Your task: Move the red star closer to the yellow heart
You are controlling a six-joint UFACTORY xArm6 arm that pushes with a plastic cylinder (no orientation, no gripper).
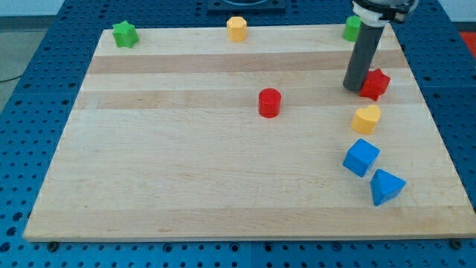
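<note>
The red star (376, 83) lies near the board's right edge, in the upper part of the view. The yellow heart (367, 117) lies just below it, a small gap apart. My tip (352, 87) rests on the board right against the red star's left side, above and slightly left of the yellow heart. The dark rod rises from there toward the view's top.
A red cylinder (269, 102) stands mid-board. A blue cube (361, 157) and a blue triangular block (386, 186) lie below the heart. A green star (125, 33), a yellow hexagonal block (236, 28) and a green block (352, 28) partly behind the rod line the wooden board's (186, 186) top edge.
</note>
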